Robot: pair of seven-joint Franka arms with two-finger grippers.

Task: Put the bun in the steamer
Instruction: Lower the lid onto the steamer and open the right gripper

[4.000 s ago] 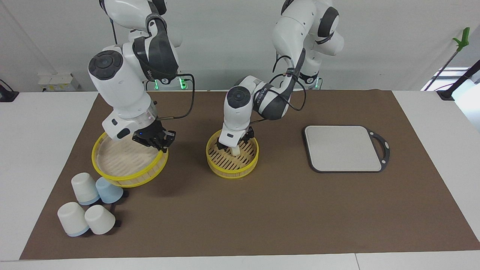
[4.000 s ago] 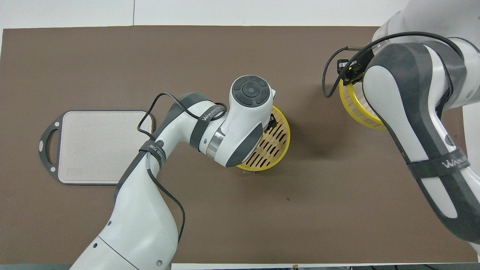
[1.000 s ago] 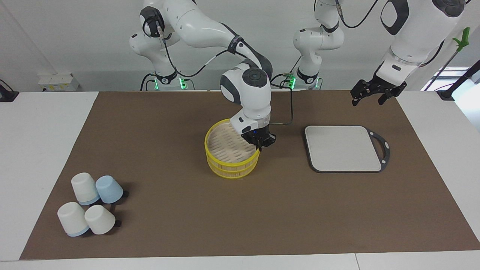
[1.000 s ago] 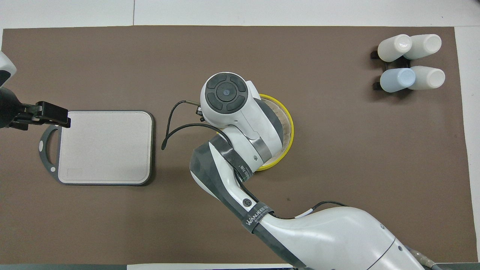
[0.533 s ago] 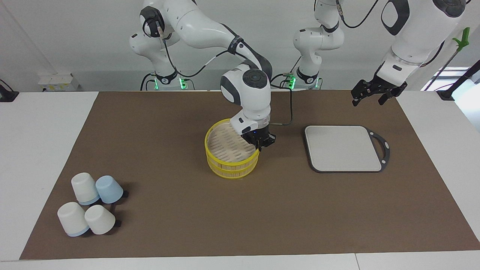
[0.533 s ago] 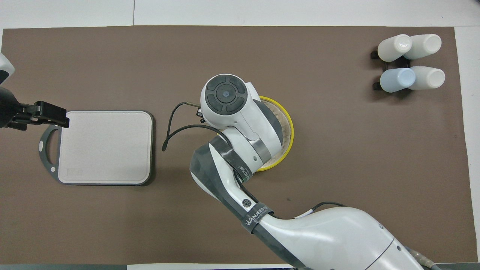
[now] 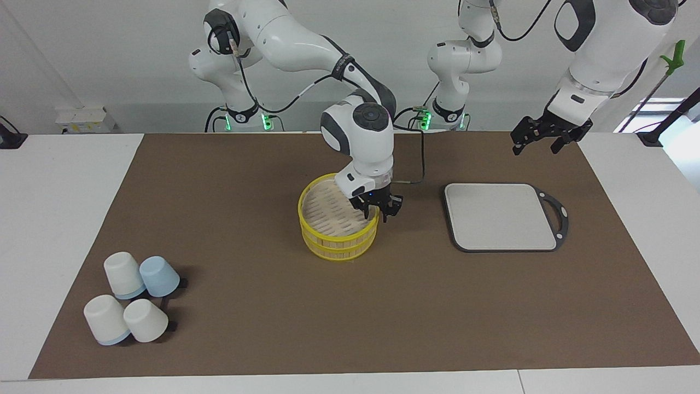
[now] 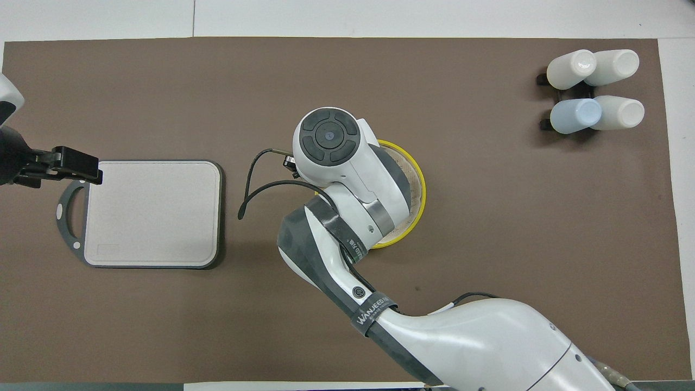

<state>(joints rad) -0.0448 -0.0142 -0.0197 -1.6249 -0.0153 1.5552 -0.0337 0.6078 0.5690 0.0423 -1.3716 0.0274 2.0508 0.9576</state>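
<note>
Bamboo-slatted round steamer (image 7: 336, 230) – yellow-rimmed, lidded

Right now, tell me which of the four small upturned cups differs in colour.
The pale blue cup; the other three cups are white.

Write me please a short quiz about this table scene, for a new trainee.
1. True or false: the right gripper is at the rim of the steamer, which has its lid on.
2. How many cups are grouped toward the right arm's end of the table?
3. The left gripper hangs open in the air near: A the cups; B the steamer; C the grey board.
Key: 1 true; 2 four; 3 C.
</note>
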